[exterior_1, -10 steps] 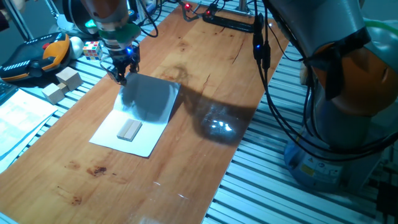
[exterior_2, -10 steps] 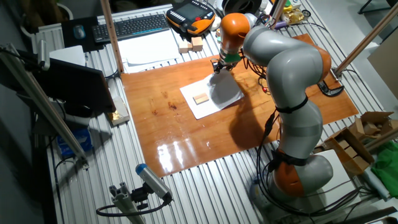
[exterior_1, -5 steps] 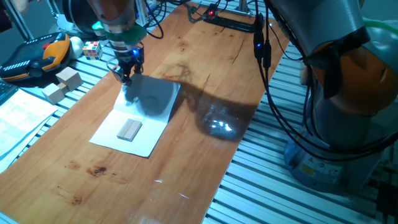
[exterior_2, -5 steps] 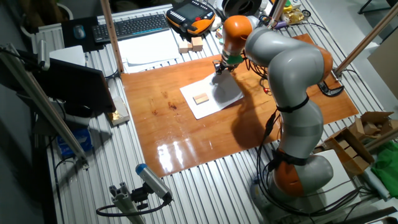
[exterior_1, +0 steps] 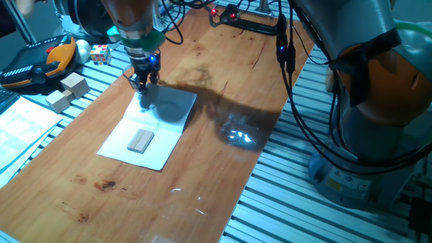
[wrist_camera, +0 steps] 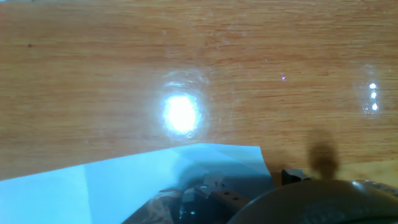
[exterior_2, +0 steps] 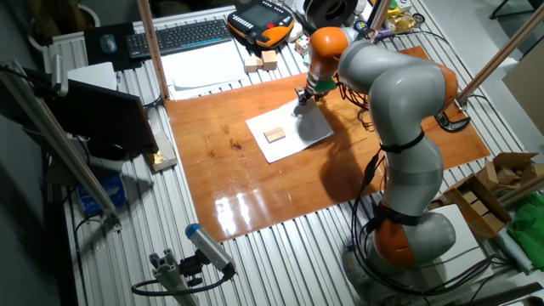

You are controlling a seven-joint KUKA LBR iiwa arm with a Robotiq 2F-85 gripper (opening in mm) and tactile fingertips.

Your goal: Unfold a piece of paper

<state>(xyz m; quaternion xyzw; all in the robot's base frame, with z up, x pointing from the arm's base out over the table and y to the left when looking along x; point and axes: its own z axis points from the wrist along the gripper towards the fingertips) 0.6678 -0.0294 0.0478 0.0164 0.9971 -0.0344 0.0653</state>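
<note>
The piece of paper [exterior_1: 165, 115] is a white sheet on the wooden table [exterior_1: 223, 169], with a small tan wooden block [exterior_1: 140, 140] on its near half. Its far half is raised, in the arm's shadow. My gripper [exterior_1: 143, 86] stands at the sheet's far left corner, fingers close together and seemingly pinching that corner. The other fixed view shows the gripper [exterior_2: 303, 96] at the far edge of the paper [exterior_2: 289, 140]. In the hand view a corner of the paper [wrist_camera: 124, 180] lies below my fingertips [wrist_camera: 205, 190].
Two larger wooden blocks [exterior_1: 67, 91], a colour cube [exterior_1: 100, 52] and an orange teach pendant [exterior_1: 40, 57] lie left of the table. Printed sheets [exterior_1: 20, 121] lie at the near left. A black bar with lights [exterior_1: 250, 23] sits at the table's far end.
My gripper has moved away and to the right with the sheet's corner. The raised flap has dropped lower and spread out further across the table.
</note>
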